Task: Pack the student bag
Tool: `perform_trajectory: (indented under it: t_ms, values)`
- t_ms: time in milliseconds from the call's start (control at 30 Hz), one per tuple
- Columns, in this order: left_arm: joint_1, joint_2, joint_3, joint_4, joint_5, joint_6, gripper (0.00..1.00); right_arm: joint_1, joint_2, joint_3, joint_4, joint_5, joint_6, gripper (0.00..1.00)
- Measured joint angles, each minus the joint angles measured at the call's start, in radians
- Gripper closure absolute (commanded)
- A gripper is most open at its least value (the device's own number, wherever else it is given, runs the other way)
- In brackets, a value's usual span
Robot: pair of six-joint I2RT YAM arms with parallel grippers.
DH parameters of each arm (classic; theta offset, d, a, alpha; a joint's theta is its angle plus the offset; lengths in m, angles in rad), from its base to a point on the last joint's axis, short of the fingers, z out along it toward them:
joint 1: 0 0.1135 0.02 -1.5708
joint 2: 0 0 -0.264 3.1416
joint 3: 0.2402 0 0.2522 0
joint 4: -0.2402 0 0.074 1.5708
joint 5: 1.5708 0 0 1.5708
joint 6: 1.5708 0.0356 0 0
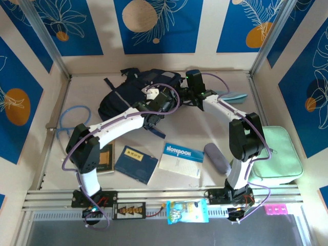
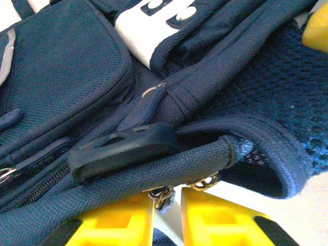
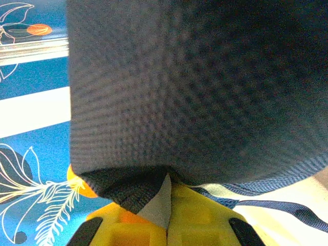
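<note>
Worktop (image 1: 205, 136): pale, matt, carrying the student bag (image 1: 120, 95)
Walls (image 1: 156, 20): blue panels, white leaves, orange discs
My left jaws: parted around a zip pull (image 2: 163, 197)
My right jaws: pressed together on bag fabric

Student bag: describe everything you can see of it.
The student bag is dark navy woven fabric with mesh padding, a grey-white patch, a dark plastic buckle and zips. It lies slumped at the far middle of the table. The left fingers stand apart around a metal zipper pull; the right fingers clamp a fabric fold.
</note>
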Motion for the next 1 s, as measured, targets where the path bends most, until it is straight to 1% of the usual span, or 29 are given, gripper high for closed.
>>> perform_trajectory:
  t_ms: [100,233,500,767,833,933,1000]
  values:
    - [0.002,0.000,0.000,0.005,-0.005,-0.012,0.91,-0.005,0.000,0.000,-0.001,0.000,0.000,1.00]
    - [0.002,0.000,0.000,0.006,-0.008,-0.035,0.97,-0.005,0.000,0.000,-0.016,0.001,-0.007,1.00]
    - [0.003,-0.029,-0.040,-0.003,0.014,-0.093,1.00,-0.005,0.000,0.046,-0.124,0.031,-0.072,1.00]
    - [0.034,-0.200,-0.230,-0.025,0.077,-0.163,1.00,-0.002,0.001,0.068,-0.193,0.037,-0.108,1.00]
    - [0.042,-0.234,-0.261,-0.030,0.089,-0.167,0.96,-0.001,0.002,0.077,-0.202,0.038,-0.112,1.00]
    - [0.044,-0.275,-0.289,-0.031,0.115,-0.163,0.83,0.000,0.007,0.092,-0.206,0.038,-0.113,1.00]
    - [0.046,-0.290,-0.299,-0.029,0.128,-0.157,0.79,-0.001,0.010,0.097,-0.208,0.039,-0.113,1.00]
